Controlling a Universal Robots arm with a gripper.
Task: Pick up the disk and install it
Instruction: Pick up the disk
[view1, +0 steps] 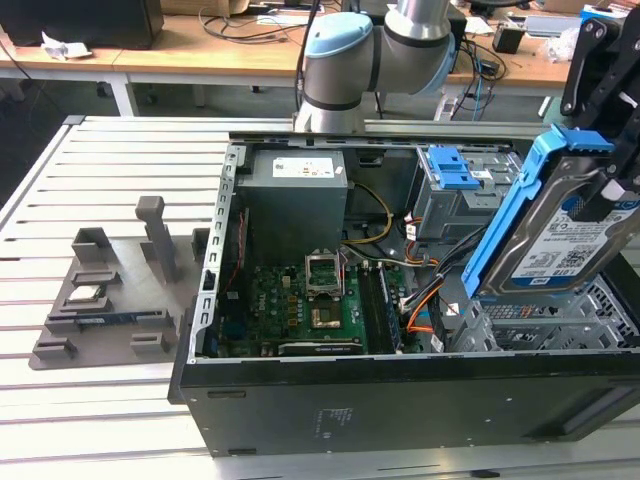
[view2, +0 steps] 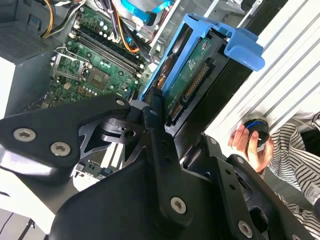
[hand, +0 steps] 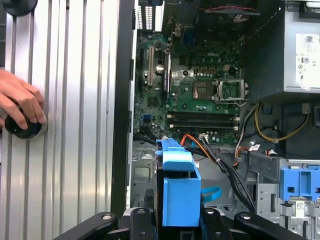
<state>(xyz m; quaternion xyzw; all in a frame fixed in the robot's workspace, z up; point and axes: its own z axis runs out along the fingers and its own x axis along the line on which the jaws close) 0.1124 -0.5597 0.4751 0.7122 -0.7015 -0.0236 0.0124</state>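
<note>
The disk (view1: 560, 240), silver with a blue-and-white label and blue side rails, hangs tilted above the open computer case (view1: 400, 400), at the exterior view's right. My gripper (view1: 608, 195) is shut on its upper end. In the second wrist view the black fingers (view2: 156, 122) clamp the disk (view2: 195, 75) by its edges, connector side showing. The first wrist view looks along the disk's blue rail (hand: 180, 190), with the gripper (hand: 177, 222) around it, above the case floor beside the motherboard.
Inside the case are a grey power-supply box (view1: 295, 195), a motherboard (view1: 300, 300), orange and black cables (view1: 425, 300) and a blue-latched drive cage (view1: 455, 175). A grey fixture (view1: 110, 290) lies on the slatted table. A person's hand (hand: 20, 102) rests on a black knob (hand: 22, 129).
</note>
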